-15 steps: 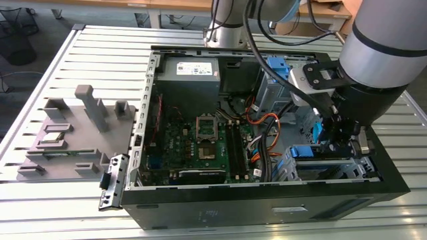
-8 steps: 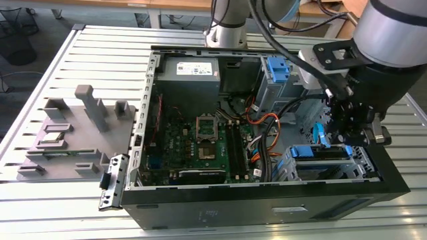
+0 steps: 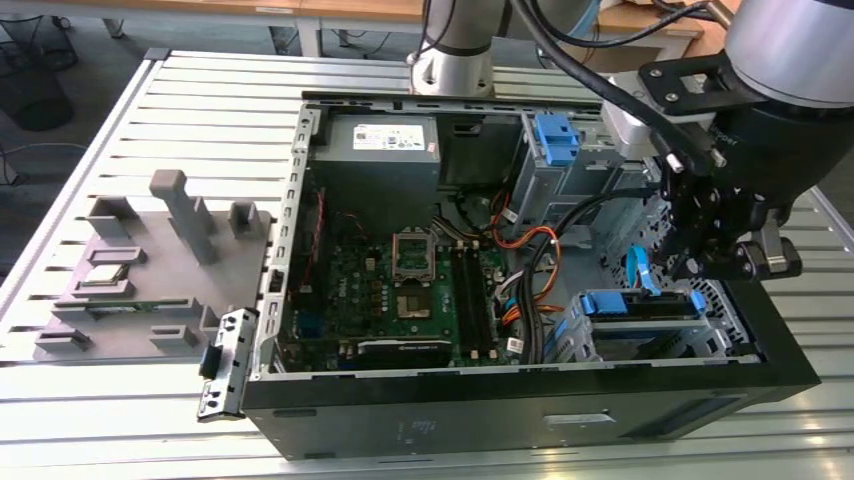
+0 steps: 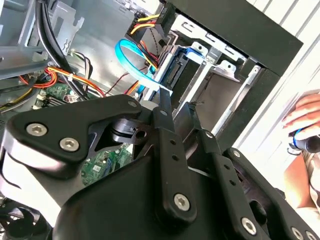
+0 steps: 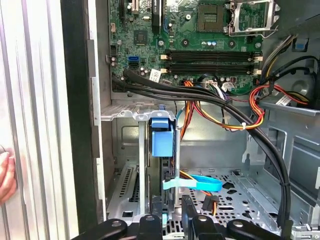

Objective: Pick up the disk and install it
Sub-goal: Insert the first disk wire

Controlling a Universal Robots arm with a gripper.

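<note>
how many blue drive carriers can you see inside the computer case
2: one blue carrier upright in the bay near the case's far end, another in the near drive cage below the tool. Others may be hidden.

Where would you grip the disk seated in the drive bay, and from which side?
Grip the disk by its blue end, from the open side of the case: metal bay walls flank its flat faces, leaving that narrow end exposed.
</note>
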